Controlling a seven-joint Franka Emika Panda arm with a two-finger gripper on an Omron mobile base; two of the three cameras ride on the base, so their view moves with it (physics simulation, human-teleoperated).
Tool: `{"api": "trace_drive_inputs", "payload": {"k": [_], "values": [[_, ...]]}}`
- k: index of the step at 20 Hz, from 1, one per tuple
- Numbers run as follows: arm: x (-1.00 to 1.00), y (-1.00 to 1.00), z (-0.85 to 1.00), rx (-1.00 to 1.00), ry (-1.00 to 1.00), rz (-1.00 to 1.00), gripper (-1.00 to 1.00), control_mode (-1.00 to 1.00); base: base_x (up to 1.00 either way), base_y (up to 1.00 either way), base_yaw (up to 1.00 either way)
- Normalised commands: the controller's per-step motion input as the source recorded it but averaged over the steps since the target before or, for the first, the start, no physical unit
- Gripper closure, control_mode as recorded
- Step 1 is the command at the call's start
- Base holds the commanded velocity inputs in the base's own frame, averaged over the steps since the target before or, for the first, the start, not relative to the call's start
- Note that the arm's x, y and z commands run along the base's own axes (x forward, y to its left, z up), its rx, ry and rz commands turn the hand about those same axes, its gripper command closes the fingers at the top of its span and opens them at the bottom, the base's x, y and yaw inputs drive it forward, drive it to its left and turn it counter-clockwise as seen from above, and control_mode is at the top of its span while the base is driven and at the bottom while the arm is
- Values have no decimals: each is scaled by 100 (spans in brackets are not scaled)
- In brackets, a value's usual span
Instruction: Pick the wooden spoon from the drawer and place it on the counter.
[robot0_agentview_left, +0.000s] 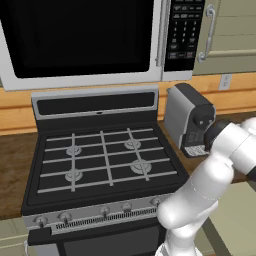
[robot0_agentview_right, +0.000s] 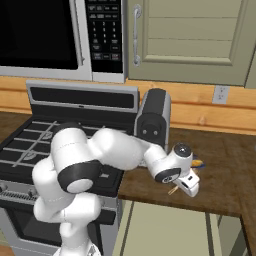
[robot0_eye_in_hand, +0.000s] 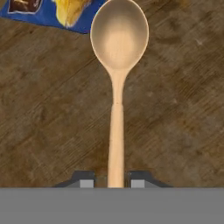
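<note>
Gripper (robot0_eye_in_hand: 113, 183) is open around the wooden spoon's thin handle, not holding it; light, rigid wood, likely pivots if held loosely.

The counter (robot0_agentview_right: 220, 170) is a dark brown wood-grain top with a lighter wooden backsplash behind it. A grey and black coffee machine (robot0_agentview_right: 153, 119) stands on it at the back, just beside the black gas stove (robot0_agentview_left: 107, 155), which breaks the countertop in two. In front of the coffee machine and further from the stove, a flat blue-and-yellow packet (robot0_eye_in_hand: 52, 11) lies on the wood. The head of the wooden spoon (robot0_eye_in_hand: 117, 74) is just beside the packet; whether it rests on the wood cannot be told.
</note>
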Motion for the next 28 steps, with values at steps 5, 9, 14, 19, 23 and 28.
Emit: {"api": "trace_drive_inputs", "payload": {"k": [5,9,14,19,23,28], "values": [[0,0,0,0,0,0,-100,-100,0,0,0],[-14,0,15,-1,-2,0,-100,-100,0,0,0],[-63,10,82,-11,-21,-3,-100,-100,0,0,0],[-66,38,100,-14,-23,0,-100,-100,0,0,0],[-61,55,100,-23,-10,0,-100,-100,0,0,0],[-68,95,74,-23,-2,0,-100,-100,0,0,0]]}}
